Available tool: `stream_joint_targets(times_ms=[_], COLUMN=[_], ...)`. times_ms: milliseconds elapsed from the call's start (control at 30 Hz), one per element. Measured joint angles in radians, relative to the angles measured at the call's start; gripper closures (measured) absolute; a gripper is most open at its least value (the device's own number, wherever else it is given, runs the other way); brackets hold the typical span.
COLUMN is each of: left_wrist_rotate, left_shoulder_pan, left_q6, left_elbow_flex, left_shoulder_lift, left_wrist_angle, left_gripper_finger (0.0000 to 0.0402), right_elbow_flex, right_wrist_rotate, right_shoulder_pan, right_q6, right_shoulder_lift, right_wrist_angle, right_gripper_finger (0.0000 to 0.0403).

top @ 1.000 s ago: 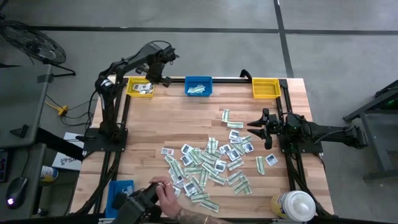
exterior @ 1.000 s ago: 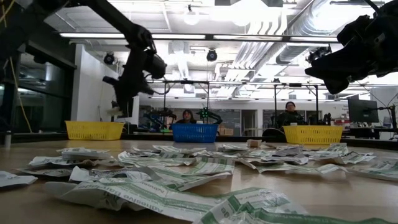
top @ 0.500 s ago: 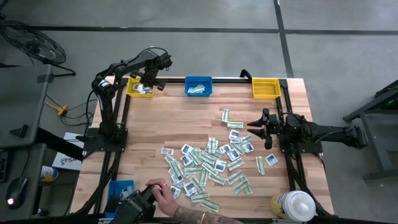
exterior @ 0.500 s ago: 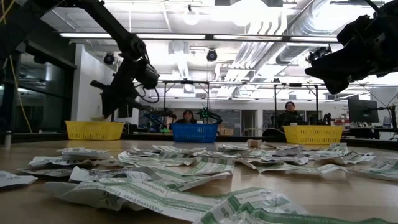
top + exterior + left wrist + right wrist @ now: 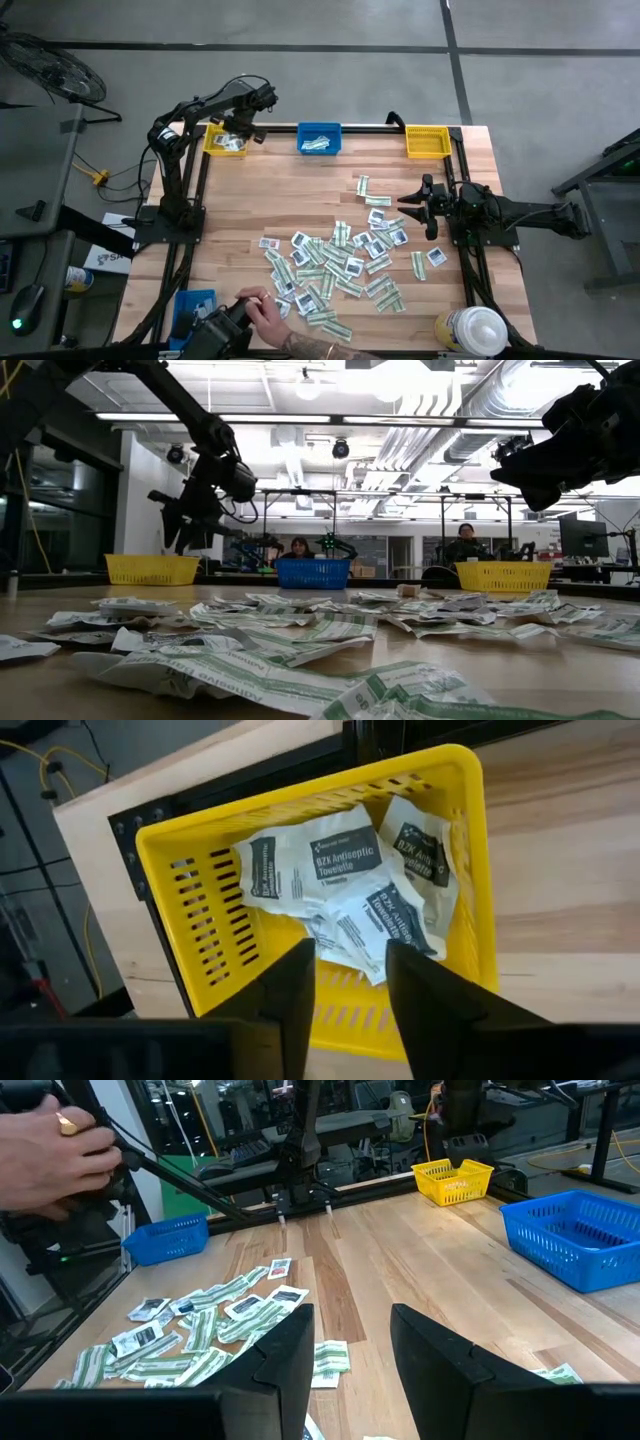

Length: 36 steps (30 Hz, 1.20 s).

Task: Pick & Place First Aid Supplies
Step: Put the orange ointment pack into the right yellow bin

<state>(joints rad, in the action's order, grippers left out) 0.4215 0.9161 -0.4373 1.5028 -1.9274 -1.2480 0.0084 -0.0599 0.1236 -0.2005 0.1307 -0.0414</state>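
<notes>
On wood tabletop [image 5: 300,195] — scattered packets [image 5: 335,262].

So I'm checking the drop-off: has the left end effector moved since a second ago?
Yes. In the high view the left end effector shifted slightly, staying over the left yellow bin.

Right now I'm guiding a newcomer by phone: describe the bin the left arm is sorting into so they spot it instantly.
Follow the table's far edge to its left corner. There sits the yellow bin, under the left gripper, holding white antiseptic towelette packets. The other yellow bin sits at the opposite corner; the blue bin between them holds green-and-white strips.
</notes>
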Motion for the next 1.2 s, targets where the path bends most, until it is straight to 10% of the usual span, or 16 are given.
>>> stream_joint_targets(times_ms=[1200], left_wrist_rotate=[-0.431], left_shoulder_pan=[-0.423], left_q6=[0.561], left_elbow_flex=[0.001], left_shoulder_lift=[0.175], left_wrist_angle=[-0.032], left_gripper_finger=[0.0266], right_elbow_flex=[0.000], right_wrist_rotate=[0.000], right_shoulder_pan=[0.000], right_q6=[0.000], right_shoulder_lift=[0.000], right_wrist_angle=[0.000], right_gripper_finger=[0.0274])
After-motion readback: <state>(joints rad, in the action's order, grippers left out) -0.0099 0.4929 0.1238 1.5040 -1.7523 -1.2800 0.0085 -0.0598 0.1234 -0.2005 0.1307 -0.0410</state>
